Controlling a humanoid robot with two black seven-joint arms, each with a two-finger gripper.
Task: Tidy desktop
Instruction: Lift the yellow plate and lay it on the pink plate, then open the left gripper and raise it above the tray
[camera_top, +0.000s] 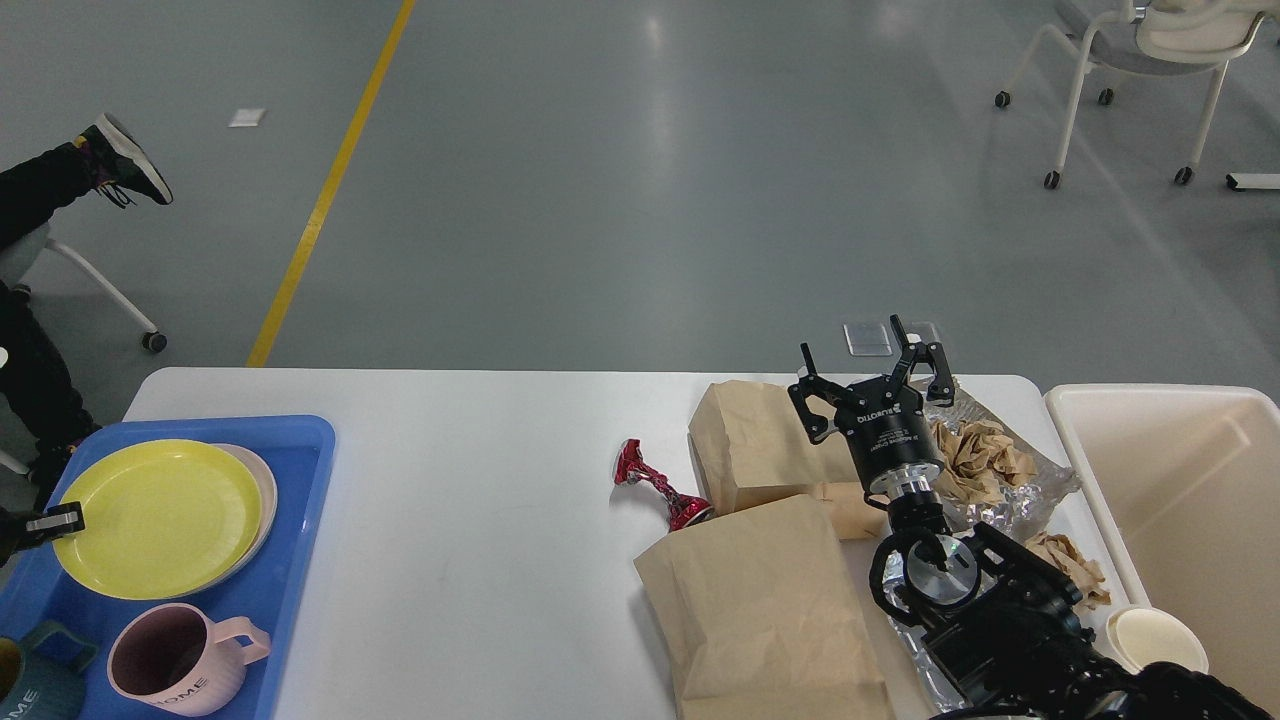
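The white desktop (470, 480) spans the lower view. My right gripper (868, 370) is open and empty, fingers spread, raised over the far brown paper bag (760, 440) near the table's far right. A second brown paper bag (760, 610) lies nearer me. A crumpled red wrapper (660, 487) lies left of the bags. Crumpled brown paper (975, 455) sits on crinkled silver foil (1020, 500). More crumpled paper (1075, 565) and a paper cup (1155, 640) lie at the right edge. My left gripper (55, 520) shows only as a tip at the left edge by the yellow plate (155, 515).
A blue tray (300, 440) at the left holds the yellow plate on a beige plate, a pink mug (180, 660) and a dark teal mug (35, 675). A beige bin (1170, 490) stands off the table's right end. Chairs and a seated person's legs are beyond the table.
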